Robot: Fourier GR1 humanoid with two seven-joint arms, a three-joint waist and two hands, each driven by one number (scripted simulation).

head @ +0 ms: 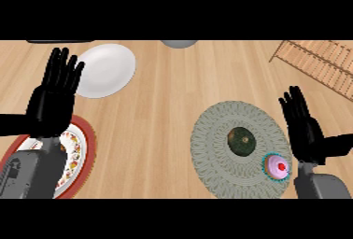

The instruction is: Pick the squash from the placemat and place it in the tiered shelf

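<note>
A steep downward look at a pale wooden counter (172, 93), with two grey forearms rising from the lower edge, each ending in a black hand. The left hand (53, 100) is at the left side, palm flat and fingers straight and slightly fanned, pointing toward the far edge; it holds nothing. The right hand (303, 128) is at the right side, also flat with fingers straight and close together, pointing away, and it too holds nothing. There are two plates: one plain white plate (105, 70) lies near the far left, just beside the left hand's fingertips, and one patterned plate with a red rim (84, 148) lies at the lower left, partly hidden under the left forearm. There is one round grey-green placemat (214, 140) at the lower right of centre. On it lies one dark green squash (241, 141), near the mat's middle, and one pink cupcake with a teal wrapper (278, 166) at the mat's near right edge. The squash lies to the left of the right hand, apart from it, with bare mat between them. One wooden tiered shelf (321, 60) shows at the upper right corner. One grey rounded object (180, 43) peeks in at the top edge; what it is cannot be told.
</note>
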